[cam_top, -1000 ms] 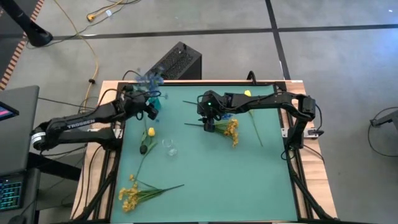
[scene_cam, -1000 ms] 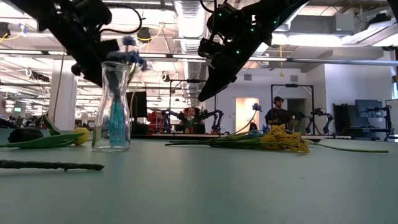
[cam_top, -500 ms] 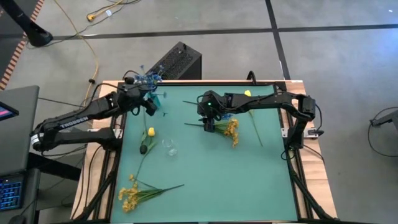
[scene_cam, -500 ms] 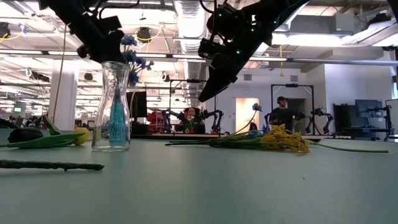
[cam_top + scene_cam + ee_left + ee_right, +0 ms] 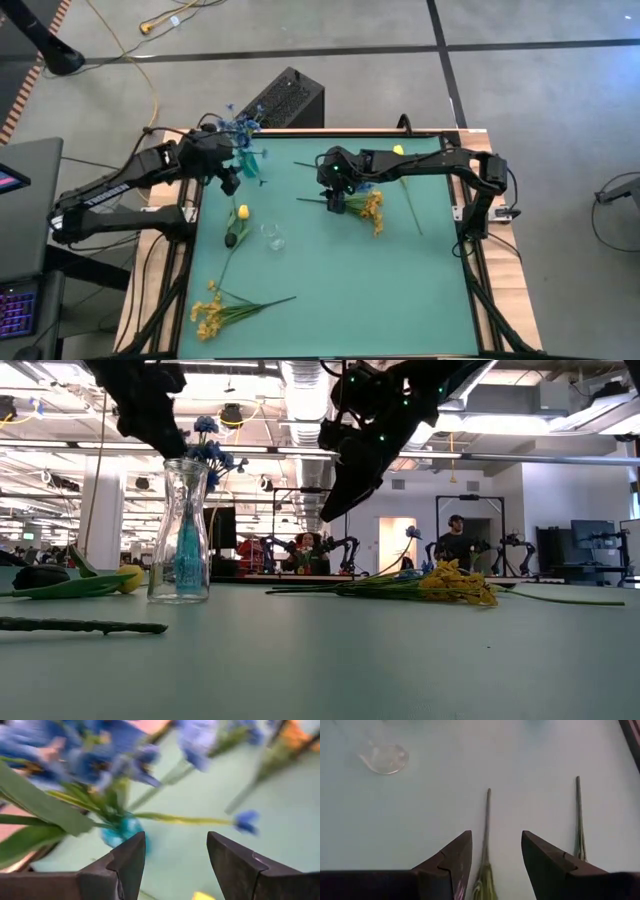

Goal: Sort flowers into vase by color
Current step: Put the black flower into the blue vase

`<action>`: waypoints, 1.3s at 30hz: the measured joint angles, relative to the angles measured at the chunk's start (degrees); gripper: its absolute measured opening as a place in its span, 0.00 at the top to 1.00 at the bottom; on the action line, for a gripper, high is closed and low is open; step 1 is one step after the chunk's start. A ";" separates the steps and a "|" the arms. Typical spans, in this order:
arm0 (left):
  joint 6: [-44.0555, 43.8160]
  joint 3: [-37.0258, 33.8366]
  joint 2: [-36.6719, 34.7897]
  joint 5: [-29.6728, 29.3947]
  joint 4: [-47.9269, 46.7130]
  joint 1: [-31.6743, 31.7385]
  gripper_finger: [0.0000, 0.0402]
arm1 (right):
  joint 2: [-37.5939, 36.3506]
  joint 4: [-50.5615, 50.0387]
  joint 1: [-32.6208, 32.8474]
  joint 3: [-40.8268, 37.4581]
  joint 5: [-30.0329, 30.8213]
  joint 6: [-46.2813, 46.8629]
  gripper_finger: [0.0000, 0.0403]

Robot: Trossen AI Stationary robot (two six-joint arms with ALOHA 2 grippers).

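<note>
Two arms | left fingers open beside vase | right fingers open over stems

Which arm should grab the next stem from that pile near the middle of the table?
Right. Its gripper hangs open just above the flower pile; the left gripper is by the vase.

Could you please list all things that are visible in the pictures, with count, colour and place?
vase: one, teal, far left part of the table.
blue flowers: one spray, standing in the vase.
yellow bud stem: one, lying left of centre.
second glass vase: one, clear, near centre.
yellow spray: one, near left corner.
flower pile: yellow with some blue, right of centre.
green stem: one, yellow bud, right side.
black box: one, floor behind table.
left gripper: open, beside the blue flowers.
right gripper: open, over the pile's stems.
</note>
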 joint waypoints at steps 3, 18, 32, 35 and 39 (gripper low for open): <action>0.88 1.27 0.01 6.17 -3.05 0.00 0.50 | 0.01 -1.86 1.49 1.34 -0.01 0.00 0.51; 0.87 2.12 0.02 23.40 -8.35 -14.19 0.50 | 0.00 -25.00 13.28 6.08 0.04 9.12 0.51; -9.14 2.12 0.07 3.27 -4.77 -42.81 0.50 | 0.00 -28.80 21.61 5.99 9.68 15.07 0.51; -13.97 1.55 0.04 0.61 -4.09 -47.35 0.50 | 0.00 -26.49 22.22 5.99 9.68 14.90 0.51; -20.28 -1.29 0.09 -0.82 -3.84 -52.18 0.50 | 0.00 -24.10 22.54 5.99 9.62 13.39 0.51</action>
